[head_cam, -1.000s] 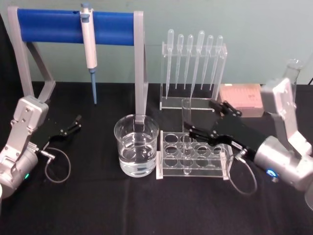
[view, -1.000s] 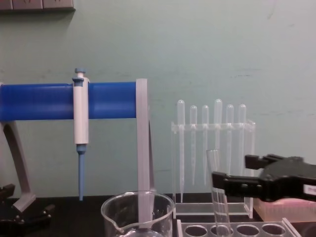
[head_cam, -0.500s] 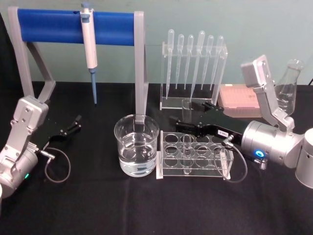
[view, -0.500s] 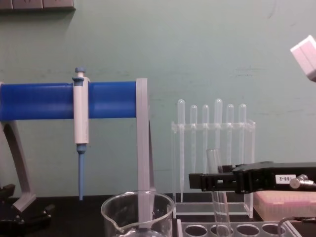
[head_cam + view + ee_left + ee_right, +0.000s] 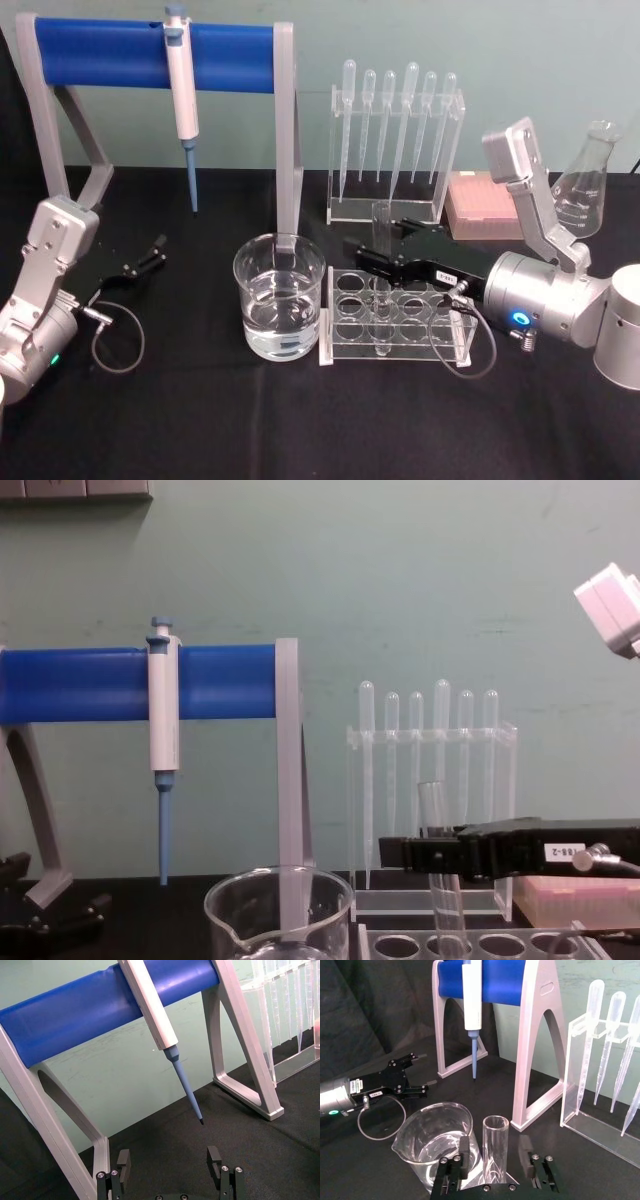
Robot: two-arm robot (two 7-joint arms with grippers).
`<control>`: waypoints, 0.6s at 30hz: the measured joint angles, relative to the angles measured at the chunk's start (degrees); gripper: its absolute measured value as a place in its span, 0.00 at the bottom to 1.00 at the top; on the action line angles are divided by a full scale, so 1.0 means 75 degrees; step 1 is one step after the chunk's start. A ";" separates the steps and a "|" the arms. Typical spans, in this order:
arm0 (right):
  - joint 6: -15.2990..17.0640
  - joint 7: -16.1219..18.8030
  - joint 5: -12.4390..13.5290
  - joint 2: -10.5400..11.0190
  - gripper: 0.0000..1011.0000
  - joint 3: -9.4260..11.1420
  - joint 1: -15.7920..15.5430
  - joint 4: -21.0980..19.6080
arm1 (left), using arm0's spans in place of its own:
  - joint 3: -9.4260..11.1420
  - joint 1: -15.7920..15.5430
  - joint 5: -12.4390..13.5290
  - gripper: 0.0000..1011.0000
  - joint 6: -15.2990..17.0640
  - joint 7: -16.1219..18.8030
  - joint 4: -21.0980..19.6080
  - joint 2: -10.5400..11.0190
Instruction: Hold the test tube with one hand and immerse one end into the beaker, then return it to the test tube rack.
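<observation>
**Head view: right gripper open around racked test tube**

Right gripper [image 5: 375, 243] is seen reaching in level from the right, above the clear rack [image 5: 395, 355]. Its fingers [image 5: 464, 1152] are spread to either side of the test tube [image 5: 381, 214]. In the right wrist view a gap is seen on each side of the glass, so the tube is flanked but not clamped.

The tube is stood upright in the rack, in the second column of holes from the beaker's side, with its open rim above the gripper.

The beaker [image 5: 262, 320] is set just left of the rack, almost touching it, and is partly filled with clear liquid.

Behind the rack, a stand of plastic pipettes [image 5: 395, 130] is noted. A pink box [image 5: 485, 200] and a glass flask [image 5: 585, 180] are noted to its right. A micropipette [image 5: 181, 90] is hung on the blue-barred stand [image 5: 100, 50] at far left.

Left gripper [image 5: 150, 252] is parked low on the black table cover [image 5: 300, 420], well left of the beaker, fingers apart.
</observation>
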 joint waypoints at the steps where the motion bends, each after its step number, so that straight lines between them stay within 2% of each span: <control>1: -0.0020 -0.0015 0.0000 0.0002 0.62 -0.0012 0.0010 0.0001 | 0.0000 0.0000 0.0000 0.99 0.0000 0.0000 0.0000 0.0000; 13: -0.0105 -0.0159 -0.0041 0.0107 0.24 -0.0012 -0.0027 -0.0170 | 0.0000 0.0000 0.0001 0.99 0.0000 0.0000 0.0000 0.0000; 18: -0.0197 -0.0213 -0.0055 0.0183 0.22 0.0067 -0.0123 -0.0386 | 0.0000 0.0000 0.0000 0.99 0.0000 0.0000 0.0000 0.0000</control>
